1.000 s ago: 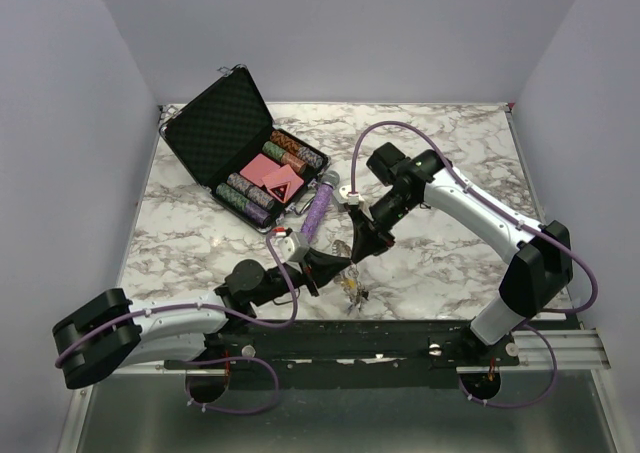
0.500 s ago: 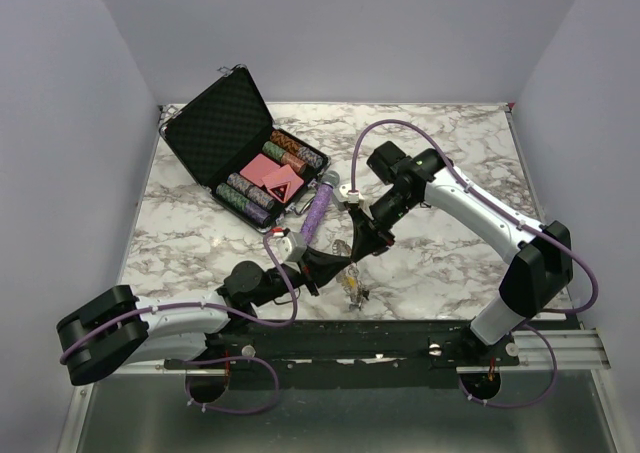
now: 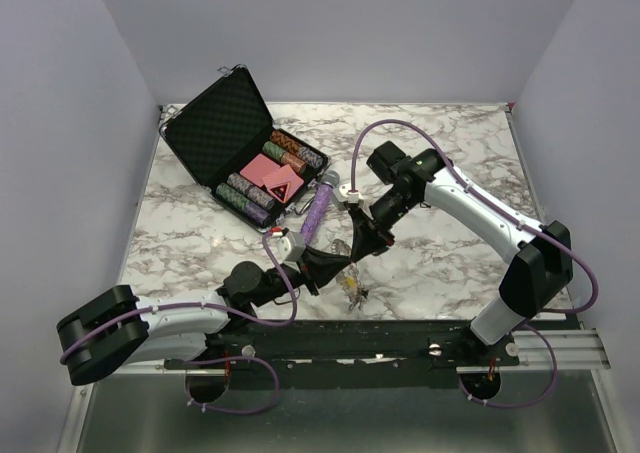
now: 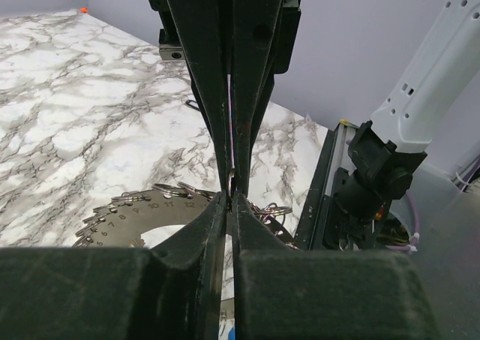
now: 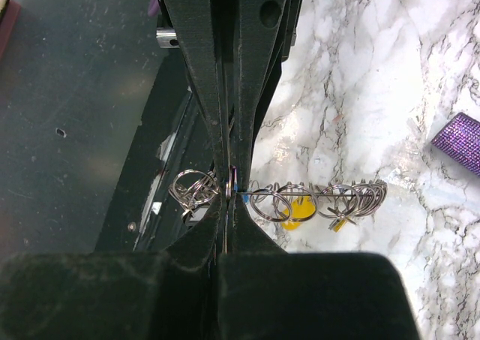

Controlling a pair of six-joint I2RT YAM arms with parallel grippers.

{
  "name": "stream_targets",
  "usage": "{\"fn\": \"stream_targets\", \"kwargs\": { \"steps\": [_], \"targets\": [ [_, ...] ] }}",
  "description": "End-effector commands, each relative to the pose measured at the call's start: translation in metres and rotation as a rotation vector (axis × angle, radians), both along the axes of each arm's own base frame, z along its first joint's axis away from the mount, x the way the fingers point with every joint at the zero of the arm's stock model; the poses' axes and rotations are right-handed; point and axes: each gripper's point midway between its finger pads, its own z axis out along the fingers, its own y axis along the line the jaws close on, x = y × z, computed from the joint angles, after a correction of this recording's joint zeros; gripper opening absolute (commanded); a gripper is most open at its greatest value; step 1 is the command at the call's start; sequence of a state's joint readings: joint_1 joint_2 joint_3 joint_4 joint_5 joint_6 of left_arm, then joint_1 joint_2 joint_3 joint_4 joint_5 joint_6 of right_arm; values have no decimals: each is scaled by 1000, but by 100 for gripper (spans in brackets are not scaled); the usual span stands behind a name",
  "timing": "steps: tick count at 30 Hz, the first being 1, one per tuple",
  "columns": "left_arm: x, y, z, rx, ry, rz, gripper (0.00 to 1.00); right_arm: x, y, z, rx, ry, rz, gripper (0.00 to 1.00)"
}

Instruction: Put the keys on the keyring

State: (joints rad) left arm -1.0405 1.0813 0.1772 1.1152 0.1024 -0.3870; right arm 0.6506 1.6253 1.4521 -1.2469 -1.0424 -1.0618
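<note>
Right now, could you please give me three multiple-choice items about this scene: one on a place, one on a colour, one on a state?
1. Where does the case stand?
A. near right
B. far left
C. on the front rail

2. What colour is the tube?
A. purple
B. green
C. orange

3. How is the lid of the case?
A. shut
B. taken off
C. open

Answers: 1 B, the top view shows it at the far left. 2 A, it glitters purple beside the case. 3 C, the lid stands up and the chips show.
</note>
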Motion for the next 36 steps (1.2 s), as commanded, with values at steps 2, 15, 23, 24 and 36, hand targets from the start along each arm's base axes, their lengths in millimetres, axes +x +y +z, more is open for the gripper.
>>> {"fn": "stream_targets", "kwargs": {
  "steps": [2, 15, 23, 24, 36],
  "targets": [
    [9, 5, 16, -57, -4, 54, 17, -7, 10, 12, 63, 47, 22, 1],
    [8, 4, 12, -42, -4, 45, 0, -9, 10, 16, 73, 49, 30, 1],
    [6, 14, 4, 13, -104, 66, 0, -9, 7, 17, 65, 52, 28, 23],
    [6, 16, 5, 27, -141, 68, 0, -8, 6, 19, 65, 48, 24, 29],
    [-18, 29, 19, 212, -587, -13, 0, 17, -47, 49, 155, -63, -143, 55]
  ]
}}
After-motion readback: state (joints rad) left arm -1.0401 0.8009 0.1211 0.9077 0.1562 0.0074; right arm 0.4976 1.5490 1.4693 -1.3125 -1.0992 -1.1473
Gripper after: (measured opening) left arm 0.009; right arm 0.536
